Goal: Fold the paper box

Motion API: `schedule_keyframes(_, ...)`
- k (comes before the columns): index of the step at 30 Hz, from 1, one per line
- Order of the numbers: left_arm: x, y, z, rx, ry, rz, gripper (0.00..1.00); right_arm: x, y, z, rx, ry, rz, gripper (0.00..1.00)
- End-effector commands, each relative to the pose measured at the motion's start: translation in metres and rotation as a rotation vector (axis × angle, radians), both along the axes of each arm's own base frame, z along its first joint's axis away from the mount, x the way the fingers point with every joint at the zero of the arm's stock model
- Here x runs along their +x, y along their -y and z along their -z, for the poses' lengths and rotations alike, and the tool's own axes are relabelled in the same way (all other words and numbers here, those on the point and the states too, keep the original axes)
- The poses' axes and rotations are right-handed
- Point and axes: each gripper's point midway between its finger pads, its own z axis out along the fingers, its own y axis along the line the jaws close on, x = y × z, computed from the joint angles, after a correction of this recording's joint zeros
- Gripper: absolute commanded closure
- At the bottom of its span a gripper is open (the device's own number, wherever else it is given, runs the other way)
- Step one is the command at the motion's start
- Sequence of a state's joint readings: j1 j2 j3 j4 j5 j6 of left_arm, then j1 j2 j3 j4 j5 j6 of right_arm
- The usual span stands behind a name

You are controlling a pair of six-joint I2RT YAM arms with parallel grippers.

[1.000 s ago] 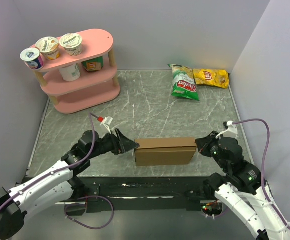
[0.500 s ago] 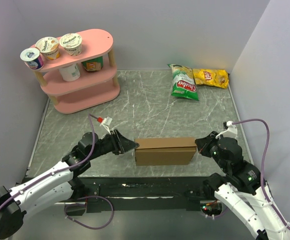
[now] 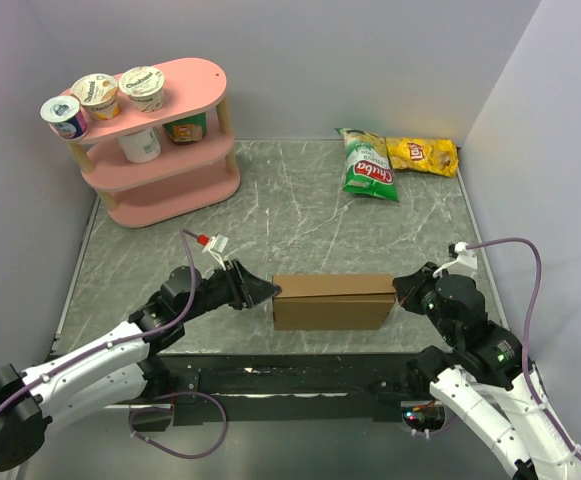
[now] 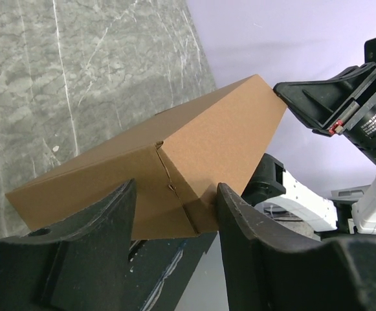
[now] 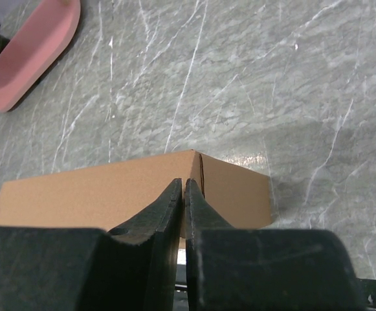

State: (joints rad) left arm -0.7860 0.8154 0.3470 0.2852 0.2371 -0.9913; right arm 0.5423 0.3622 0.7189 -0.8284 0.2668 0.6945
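At left claw (image 3: 272, 291), paper box (image 3: 332, 301) rightward

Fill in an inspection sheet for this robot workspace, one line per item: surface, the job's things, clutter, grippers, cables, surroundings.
Surface: grey marbled table; no spills seen.
Job's things: brown paper box, already folded shut, lying near the front edge between the two arms.
Clutter: pink shelf at the back left holding cups; two chip bags at the back right. All well away from the box.
Grippers: left gripper open, fingers either side of the box's left end; right gripper shut, tip at the box's right end.
Cables: purple cables, one looping along each arm, neither on the box.
Surroundings: plain walls on three sides; nothing else seen.
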Motion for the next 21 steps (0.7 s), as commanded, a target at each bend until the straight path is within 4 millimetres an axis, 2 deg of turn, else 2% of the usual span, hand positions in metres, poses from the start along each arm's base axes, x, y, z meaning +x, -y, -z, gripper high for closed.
schedule_keyframes(1,-0.043,-0.027,0.115,0.353,-0.229,0.085,0.75,-0.015,-0.001,0.032,-0.053,-0.127,-0.049,0.87)
schedule_keyframes(8,-0.045,-0.042,0.135,0.439,-0.248,0.043,0.76,-0.017,-0.002,0.03,-0.044,-0.121,-0.055,0.81)
schedule_keyframes(14,-0.045,-0.042,0.138,0.423,-0.243,0.039,0.8,-0.023,-0.004,0.03,-0.017,-0.123,-0.072,0.76)
schedule_keyframes(21,-0.044,-0.043,0.148,0.461,-0.259,0.037,0.86,-0.032,0.0,0.031,-0.005,-0.131,-0.065,0.77)
